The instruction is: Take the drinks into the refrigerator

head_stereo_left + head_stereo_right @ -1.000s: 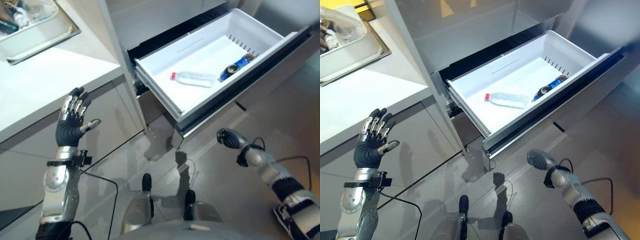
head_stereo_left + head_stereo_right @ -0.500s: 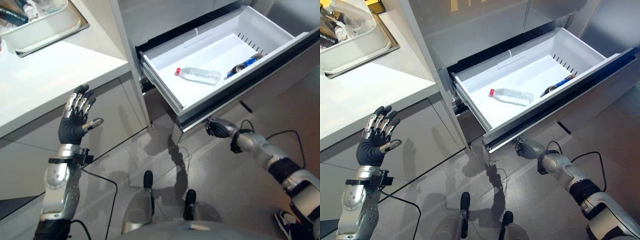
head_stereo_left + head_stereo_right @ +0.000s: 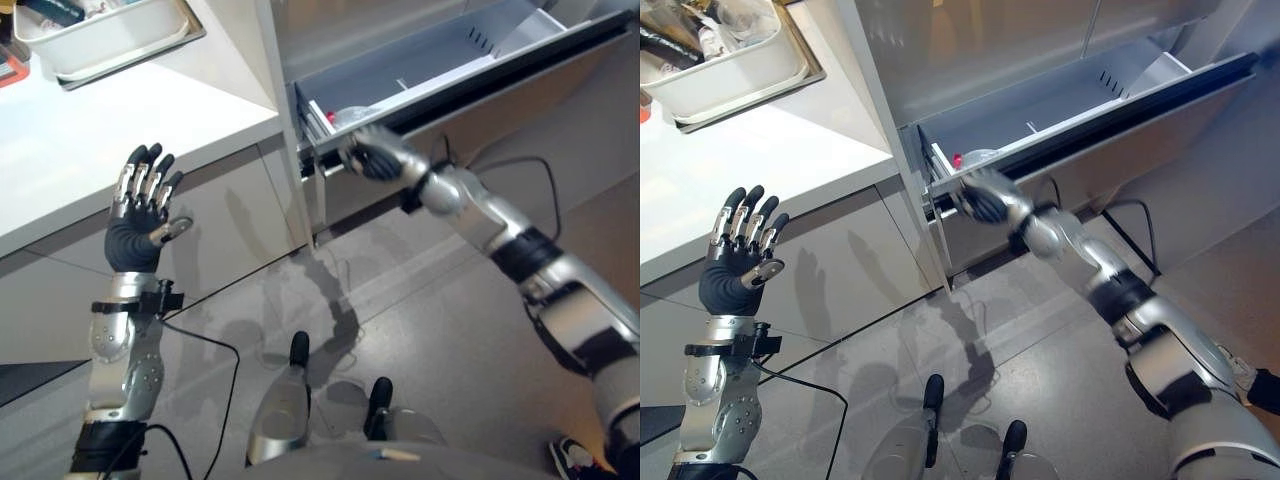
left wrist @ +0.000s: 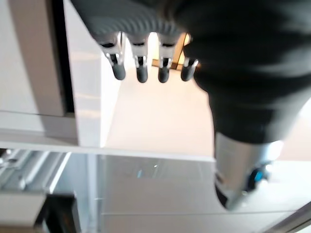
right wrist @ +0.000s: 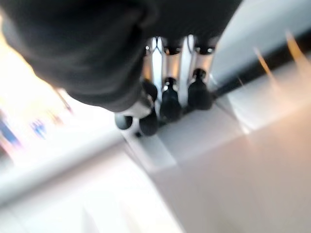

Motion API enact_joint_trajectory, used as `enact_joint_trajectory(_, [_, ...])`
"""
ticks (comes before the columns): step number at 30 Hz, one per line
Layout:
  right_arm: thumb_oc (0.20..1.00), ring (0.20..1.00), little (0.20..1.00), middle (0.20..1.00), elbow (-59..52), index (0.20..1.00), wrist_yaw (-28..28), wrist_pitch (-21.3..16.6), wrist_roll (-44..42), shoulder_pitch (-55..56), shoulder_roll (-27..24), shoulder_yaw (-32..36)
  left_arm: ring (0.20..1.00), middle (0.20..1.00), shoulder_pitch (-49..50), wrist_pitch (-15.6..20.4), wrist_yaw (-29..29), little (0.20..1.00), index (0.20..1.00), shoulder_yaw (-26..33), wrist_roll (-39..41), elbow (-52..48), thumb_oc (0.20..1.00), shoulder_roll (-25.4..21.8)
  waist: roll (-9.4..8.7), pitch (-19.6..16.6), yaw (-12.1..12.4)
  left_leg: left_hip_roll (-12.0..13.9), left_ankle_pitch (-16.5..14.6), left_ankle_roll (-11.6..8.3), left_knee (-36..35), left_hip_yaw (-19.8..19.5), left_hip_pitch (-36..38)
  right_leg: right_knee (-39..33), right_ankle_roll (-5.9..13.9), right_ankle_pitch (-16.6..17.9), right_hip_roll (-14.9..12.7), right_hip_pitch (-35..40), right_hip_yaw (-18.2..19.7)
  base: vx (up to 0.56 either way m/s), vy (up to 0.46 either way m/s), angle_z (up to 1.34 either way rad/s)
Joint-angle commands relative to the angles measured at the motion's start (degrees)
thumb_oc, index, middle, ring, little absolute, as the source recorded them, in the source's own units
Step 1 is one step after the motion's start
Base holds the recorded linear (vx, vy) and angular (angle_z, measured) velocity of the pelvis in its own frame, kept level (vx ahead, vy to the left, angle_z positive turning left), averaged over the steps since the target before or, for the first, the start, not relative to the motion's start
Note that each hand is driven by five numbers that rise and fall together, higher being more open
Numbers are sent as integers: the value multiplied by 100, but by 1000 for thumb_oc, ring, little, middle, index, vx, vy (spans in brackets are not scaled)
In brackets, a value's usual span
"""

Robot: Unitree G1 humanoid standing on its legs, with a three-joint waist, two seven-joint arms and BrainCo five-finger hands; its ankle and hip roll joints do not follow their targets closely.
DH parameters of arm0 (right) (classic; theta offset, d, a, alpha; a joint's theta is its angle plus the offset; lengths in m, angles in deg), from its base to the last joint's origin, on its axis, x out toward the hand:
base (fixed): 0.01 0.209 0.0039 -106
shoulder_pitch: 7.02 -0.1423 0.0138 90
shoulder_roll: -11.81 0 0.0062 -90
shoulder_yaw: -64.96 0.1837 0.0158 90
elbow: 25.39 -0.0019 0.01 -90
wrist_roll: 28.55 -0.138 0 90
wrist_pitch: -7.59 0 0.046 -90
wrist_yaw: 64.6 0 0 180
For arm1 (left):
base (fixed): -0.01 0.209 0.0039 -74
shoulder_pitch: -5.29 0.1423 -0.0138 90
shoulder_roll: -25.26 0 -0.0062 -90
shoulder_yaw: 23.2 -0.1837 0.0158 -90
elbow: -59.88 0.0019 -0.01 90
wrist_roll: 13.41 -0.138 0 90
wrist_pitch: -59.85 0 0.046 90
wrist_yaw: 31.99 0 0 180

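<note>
The refrigerator's white bottom drawer stands partly out. Over its front rim I see part of a clear bottle with a red cap, lying at the drawer's left end. My right hand is at the left end of the drawer front, its fingers curled with the dark tips against the panel, holding nothing. My left hand is raised in front of the counter's cabinets, fingers straight and spread, empty.
A white counter runs to the left of the refrigerator, with a white tub of items at its back. Grey cabinet fronts sit below it. Grey floor lies before the drawer.
The camera has shifted. My right hand rose from below the drawer to the left end of its front. The drawer now stands further in, and the dark bottle is hidden.
</note>
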Motion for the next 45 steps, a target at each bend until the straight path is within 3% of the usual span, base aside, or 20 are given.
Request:
enact_joint_trajectory(1, [200, 200, 200, 200, -331, 200, 113, -242, -315, -302, 226, -75, 1000, 1000, -8, 379, -62, 1000, 1000, -42, 35, -620, 1000, -273, -315, -113, 67, -379, -807, 318, 438, 208, 248, 53, -72, 4, -4, -199, 288, 0, 0, 0])
enact_joint_trajectory(8, [200, 200, 200, 200, -854, 200, -221, -309, -693, 1829, 104, 415, 1000, 1000, 122, 334, -204, 1000, 1000, 51, -274, -541, 1000, -105, -253, -19, -174, -349, -814, 332, 452, 279, 270, 104, -58, 6, 10, -220, 367, -18, 13, 0])
enact_joint_trajectory(9, [250, 250, 250, 250, -831, 250, -222, -336, -689, 2177, 68, 534, 1000, 1000, 154, 331, -227, 1000, 1000, 64, -343, -522, 1000, -48, -250, -4, -241, -343, -808, 330, 442, 285, 274, 98, -53, 4, 16, -217, 376, -16, 5, -9])
enact_joint_trajectory(10, [1000, 1000, 1000, 1000, -822, 1000, -208, -366, -702, 2587, 26, 709, 1000, 1000, 203, 331, -246, 1000, 1000, 55, -409, -495, 1000, -14, -245, -17, -292, -340, -804, 329, 429, 284, 286, 97, -51, 1, 20, -211, 372, -21, 4, -11])
enact_joint_trajectory(12, [1000, 1000, 1000, 1000, -688, 1000, -164, -434, -696, 3633, -127, 1144, 1000, 1000, 310, 349, -279, 1000, 1000, 99, -643, -412, 1000, 4, -235, -12, -482, -312, -794, 317, 409, 297, 313, 111, -54, -10, 37, -214, 396, -14, 0, -8])
enact_joint_trajectory(17, [1000, 1000, 1000, 1000, -746, 1000, -214, -559, -913, 5008, -205, 1887, 1000, 1000, 504, 345, -252, 1000, 1000, 75, -914, -200, 1000, -15, -226, -62, -706, -274, -776, 285, 365, 297, 385, 133, -65, -52, 76, -198, 395, -2, -19, -8])
enact_joint_trajectory(20, [1000, 1000, 1000, 1000, -762, 1000, -278, -622, -1205, 5620, -102, 2309, 1000, 1000, 639, 334, -194, 1000, 1000, 65, -940, -90, 1000, 12, -219, -73, -815, -248, -768, 272, 355, 300, 436, 196, -72, -84, 95, -185, 385, 5, -24, -4])
enact_joint_trajectory(22, [1000, 1000, 1000, 1000, -754, 1000, -345, -717, -1773, 6555, 151, 3045, 1000, 1000, 930, 257, -129, 1000, 1000, -27, -1073, 229, 1000, 90, -214, -115, -1017, -192, -743, 235, 336, 329, 541, 301, -100, -144, 139, -127, 368, -2, -54, -2])
enact_joint_trajectory(24, [1000, 1000, 1000, 1000, -748, 1000, -361, -724, -1821, 6755, 175, 3189, 1000, 1000, 1016, 232, -87, 1000, 1000, -73, -1079, 344, 1000, 122, -206, -135, -1042, -184, -735, 220, 325, 329, 567, 276, -105, -148, 150, -89, 353, -20, -53, -6])
enact_joint_trajectory(32, [1000, 1000, 1000, 1000, 17, 1000, -318, -713, -2026, 7372, 240, 3616, 1000, 1000, 1322, 60, -71, 1000, 1000, -525, -1775, 2379, 1000, 255, -163, -173, -1096, -41, -528, 28, 466, 208, 596, 170, -250, -285, 317, 283, 172, -39, -101, 4])
enact_joint_trajectory(38, [1000, 1000, 1000, 1000, 433, 1000, -118, -762, -2165, 7195, 264, 3504, 1000, 1000, 1079, 50, -595, 1000, 1000, -959, -2902, 4063, 1000, 281, -89, -135, -1013, 106, -113, -210, 555, 53, 290, 92, -327, -292, 361, 350, -51, -116, -113, 33])
enact_joint_trajectory(39, [1000, 1000, 1000, 1000, 610, 1000, -78, -753, -2185, 7126, 301, 3447, 1000, 1000, 998, 54, -666, 1000, 1000, -1008, -3012, 4399, 1000, 330, -97, -140, -996, 111, -133, -222, 574, -1, 267, 94, -319, -282, 339, 316, -67, -155, -78, 36])
enact_joint_trajectory(41, [1000, 1000, 1000, 1000, 929, 1000, 3, -707, -2119, 6954, 319, 3269, 1000, 1000, 805, -5, -810, 1000, 1000, -1090, -3232, 5133, 1000, 460, -172, -137, -951, -89, -492, -204, 938, -326, 341, 78, -289, -232, 255, 279, -28, -144, -75, 25])
enact_joint_trajectory(45, [1000, 1000, 1000, 1000, 1725, 1000, 179, -600, -1997, 6852, 410, 3131, 1000, 1000, 635, -206, -789, 1000, 1000, -1080, -3282, 6280, 1000, 768, -245, -321, -1057, -247, -1302, -63, 1355, -207, 781, -46, -220, -75, 92, 244, -61, -110, 14, 32])
